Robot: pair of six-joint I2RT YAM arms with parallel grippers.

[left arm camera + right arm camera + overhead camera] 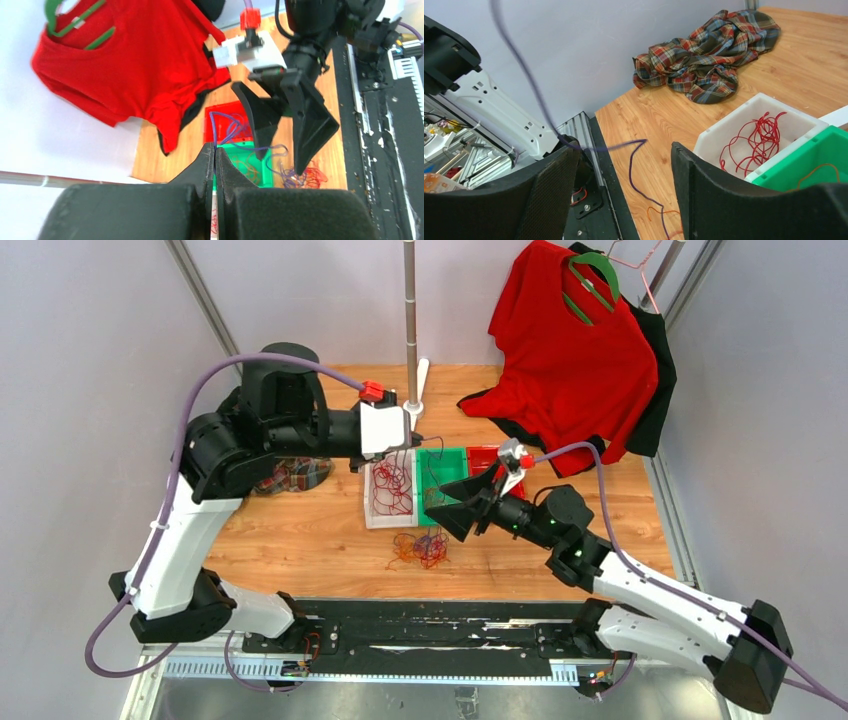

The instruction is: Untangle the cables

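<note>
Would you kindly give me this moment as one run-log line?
left tool: shut on purple cable | right tool: open | white bin: red cables | table: cable tangle

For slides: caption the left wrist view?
Left gripper pinches a purple cable over the green bin, right gripper open opposite.

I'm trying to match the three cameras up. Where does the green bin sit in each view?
Top external: green bin at the table's centre, between the white bin and the red bin.
Left wrist: lower centre, directly below the red bin.
Right wrist: lower right corner, against the white bin.
Shared landmark: the wooden table, seen under the bins in all three.
</note>
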